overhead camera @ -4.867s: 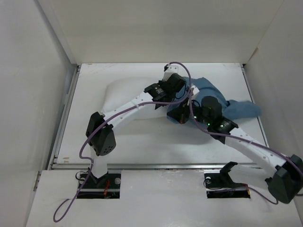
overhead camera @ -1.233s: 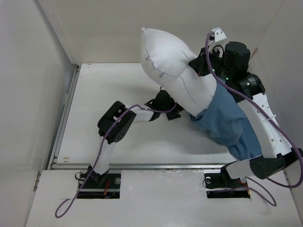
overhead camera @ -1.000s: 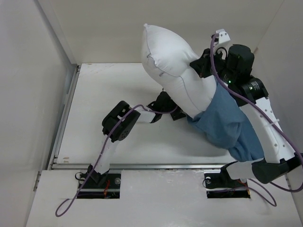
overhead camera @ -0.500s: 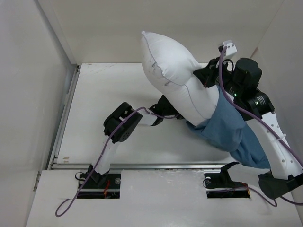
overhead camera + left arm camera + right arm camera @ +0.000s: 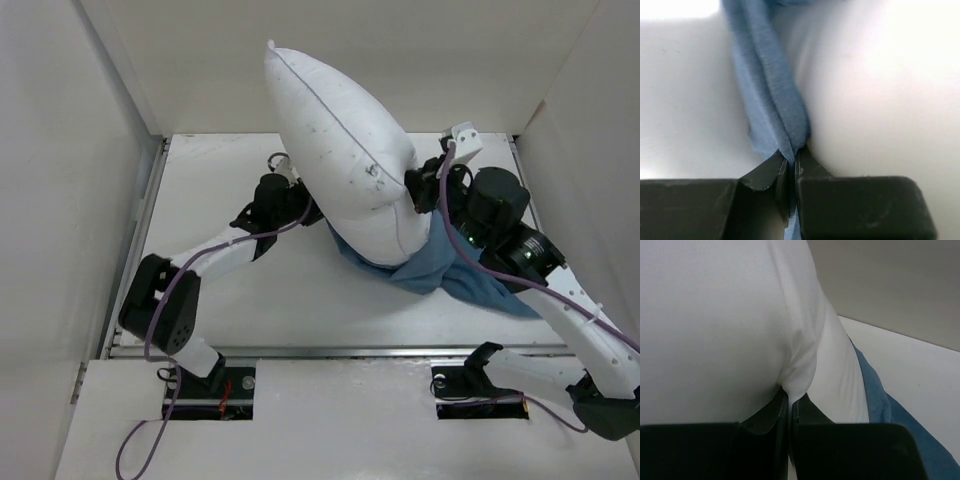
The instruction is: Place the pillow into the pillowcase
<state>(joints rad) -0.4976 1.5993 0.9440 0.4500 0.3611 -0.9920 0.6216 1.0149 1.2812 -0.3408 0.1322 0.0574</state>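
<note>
Pillow (image 5: 340, 130) stands tilted, its lower end in the pillowcase (image 5: 420, 265). Right gripper (image 5: 789, 401) is clamped on a thin pillow fold (a slim hold); left gripper (image 5: 789, 162) pinches the pillowcase hem. Either pinch may slip under the weight, spilling the pillow out.

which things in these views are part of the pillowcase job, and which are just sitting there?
Part of the job:
- pillow, pinched by the right gripper
- pillowcase, edge pinched by the left gripper

Just there:
- table
- enclosure walls
</note>
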